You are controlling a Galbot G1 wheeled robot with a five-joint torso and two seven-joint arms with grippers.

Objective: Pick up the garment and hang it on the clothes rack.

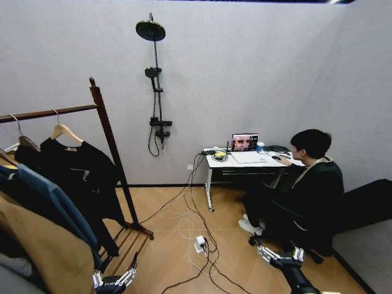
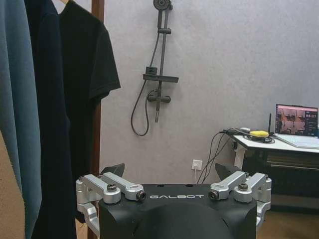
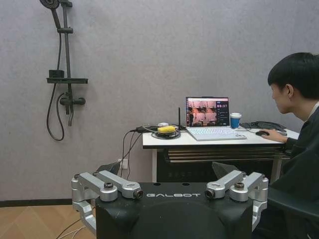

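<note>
Both arms hang low: left gripper (image 1: 114, 280) at 7 o'clock, right gripper (image 1: 280, 254) at 5, each spread and empty; garment (image 1: 76, 174) hangs on the clothes rack (image 1: 108, 131).

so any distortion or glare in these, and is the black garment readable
Head view: wide-angle bend, the clothes rack post leans and the room edges curve; the garment reads as a flat dark mass with little fold detail. Left wrist view: straighter lines, garment evenly lit. Right wrist view: the laptop screen glows bright; soft light, no hard shadows.
</note>
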